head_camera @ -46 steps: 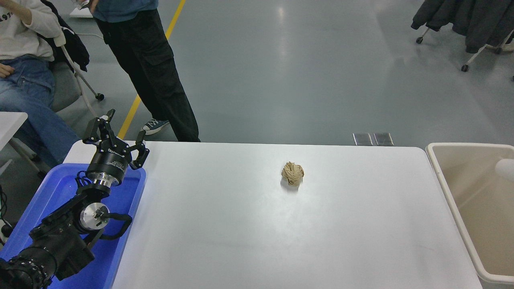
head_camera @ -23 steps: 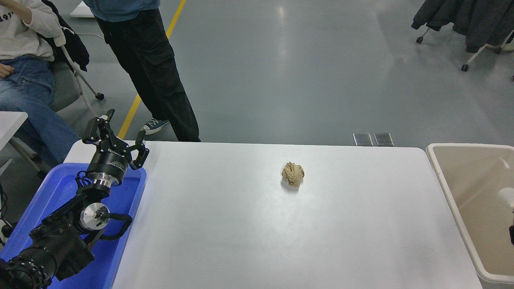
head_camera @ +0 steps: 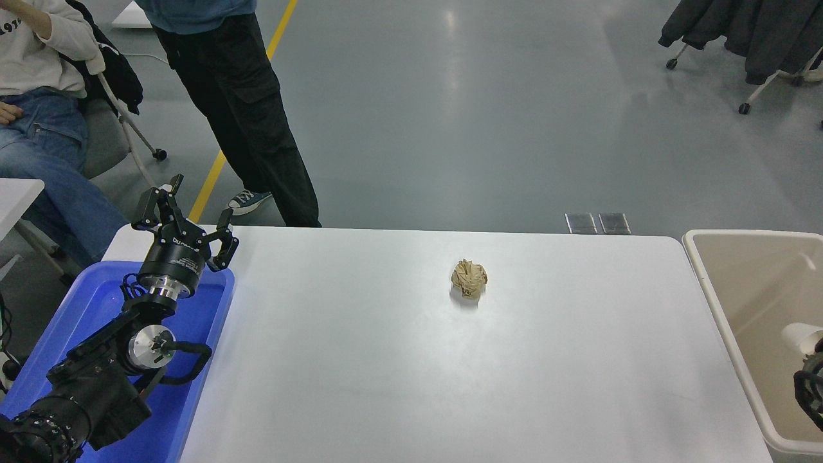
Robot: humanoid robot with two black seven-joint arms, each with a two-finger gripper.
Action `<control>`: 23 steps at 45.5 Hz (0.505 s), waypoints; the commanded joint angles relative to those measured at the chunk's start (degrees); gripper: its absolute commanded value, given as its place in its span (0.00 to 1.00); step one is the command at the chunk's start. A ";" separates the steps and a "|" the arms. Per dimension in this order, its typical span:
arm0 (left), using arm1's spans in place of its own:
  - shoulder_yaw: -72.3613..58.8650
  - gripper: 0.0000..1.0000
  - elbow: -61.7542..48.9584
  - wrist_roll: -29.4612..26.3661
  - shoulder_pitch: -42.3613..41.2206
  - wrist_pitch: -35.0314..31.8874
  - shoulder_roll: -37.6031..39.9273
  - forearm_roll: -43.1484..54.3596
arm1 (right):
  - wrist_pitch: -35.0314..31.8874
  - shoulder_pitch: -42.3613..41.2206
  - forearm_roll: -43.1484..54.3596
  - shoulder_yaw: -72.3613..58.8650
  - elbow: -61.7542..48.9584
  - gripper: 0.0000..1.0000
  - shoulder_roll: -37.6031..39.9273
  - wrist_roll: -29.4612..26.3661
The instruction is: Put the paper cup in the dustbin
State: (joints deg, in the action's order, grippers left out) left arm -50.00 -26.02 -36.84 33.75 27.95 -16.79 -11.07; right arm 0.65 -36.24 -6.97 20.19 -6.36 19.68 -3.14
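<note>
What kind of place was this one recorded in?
Probably a robotics lab or test hall. A white table stands on a glossy grey floor with a yellow line. People wait at the far side, near wheeled chairs, and coats hang on a wheeled rack.

The right gripper (head_camera: 811,393) is cut off by the right edge; only a black sliver shows over the bin (head_camera: 726,321), too little to tell how its jaws stand. The cup (head_camera: 800,335) just beyond it is partly cut off too, and whether they touch cannot be told. The bin runs out of frame at the right. The left arm hides part of the blue tray (head_camera: 206,360). Both people (head_camera: 238,109) at the far left are cropped at the top.
</note>
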 commanded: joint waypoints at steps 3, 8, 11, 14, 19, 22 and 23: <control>-0.01 1.00 0.00 0.01 0.00 0.00 0.00 0.00 | 0.31 2.14 -0.06 2.49 0.04 0.00 -1.31 -0.02; -0.01 1.00 0.00 0.01 0.00 0.00 0.00 0.00 | 0.23 2.23 -0.06 2.93 0.04 0.00 -1.31 -0.02; -0.01 1.00 0.00 0.01 0.00 0.00 0.00 0.00 | -0.30 2.40 -0.06 3.02 0.04 0.47 -1.31 0.07; -0.01 1.00 0.00 0.01 0.00 0.00 0.00 0.00 | -0.65 2.49 0.03 2.93 0.04 1.00 -1.14 0.07; -0.01 1.00 0.00 0.01 0.00 0.00 0.00 0.00 | -0.74 2.32 0.03 3.11 0.04 1.00 -0.87 0.07; -0.01 1.00 0.00 0.01 0.00 0.00 0.00 0.00 | -1.00 1.88 0.03 2.93 0.04 1.00 -0.87 0.07; -0.01 1.00 0.00 0.01 0.00 0.00 0.00 0.00 | -1.09 1.70 0.03 2.76 0.04 1.00 -0.79 0.07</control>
State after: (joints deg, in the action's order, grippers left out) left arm -50.01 -26.01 -36.83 33.75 27.95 -16.79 -11.07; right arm 0.20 -34.14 -7.00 22.85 -6.33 18.68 -3.11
